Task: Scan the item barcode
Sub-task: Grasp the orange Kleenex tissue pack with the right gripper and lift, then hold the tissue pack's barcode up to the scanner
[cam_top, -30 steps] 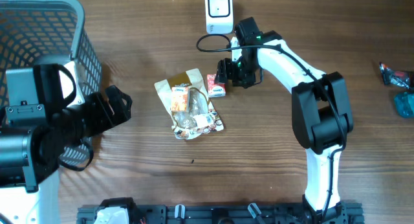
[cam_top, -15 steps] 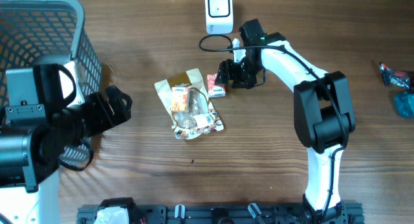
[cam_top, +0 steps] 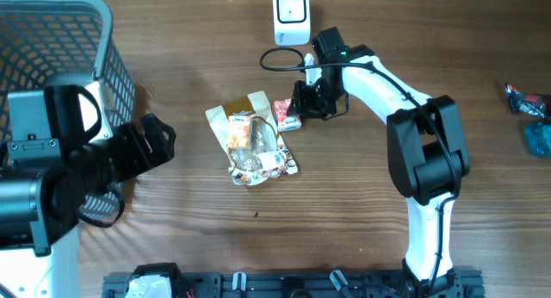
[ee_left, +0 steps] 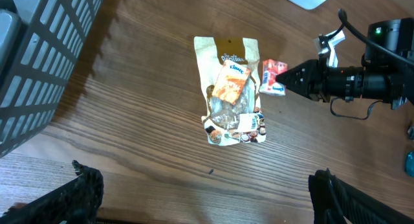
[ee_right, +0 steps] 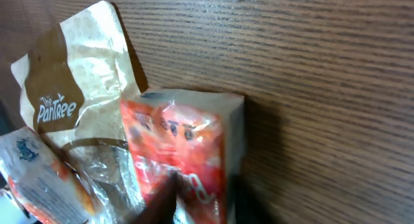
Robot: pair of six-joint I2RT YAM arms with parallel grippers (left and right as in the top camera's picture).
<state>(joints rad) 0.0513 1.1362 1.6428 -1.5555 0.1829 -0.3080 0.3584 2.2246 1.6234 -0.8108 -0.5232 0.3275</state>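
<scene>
Pinching red packet (cam_top: 287, 114) at edge, right gripper (cam_top: 298, 107) jaws narrow; packet on table (cam_top: 344, 212) just beside snack bag (cam_top: 251, 136), scanner (cam_top: 291, 14) near, likely for lifting barcode toward it. Left gripper (ee_left: 206, 180) wide, empty, held clear.

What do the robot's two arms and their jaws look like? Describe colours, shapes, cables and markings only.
The right arm has white rounded links with black joints, a green light near the wrist and a black cable looping beside it. The left arm is a black boxy housing on a white base. Both sets of jaws are black.
</scene>
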